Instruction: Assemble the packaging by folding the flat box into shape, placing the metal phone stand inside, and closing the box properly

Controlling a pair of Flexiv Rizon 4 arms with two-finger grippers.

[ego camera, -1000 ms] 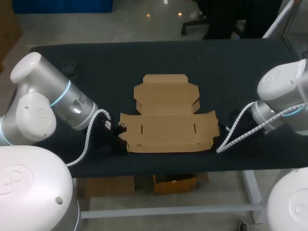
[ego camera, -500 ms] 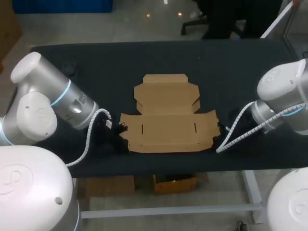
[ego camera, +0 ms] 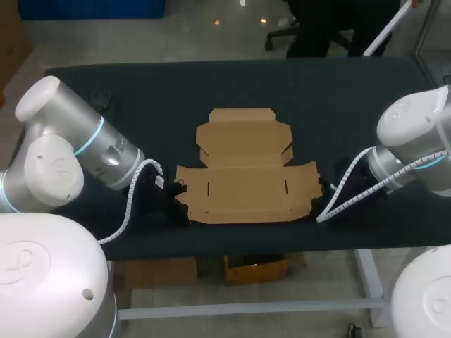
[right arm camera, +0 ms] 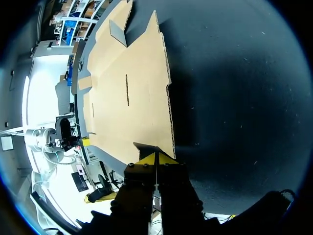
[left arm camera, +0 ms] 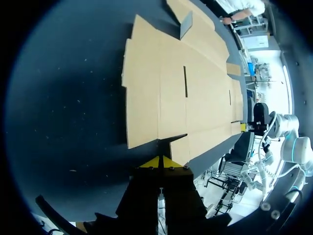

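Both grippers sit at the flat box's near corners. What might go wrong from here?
The left gripper and right gripper meet only the near corners of the flat box, so a lift may slip or crease the cardboard. The box lies close to the near edge of the table and might slide off.

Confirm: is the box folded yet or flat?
Flat: the cardboard box lies spread on the table, its panels unfolded.
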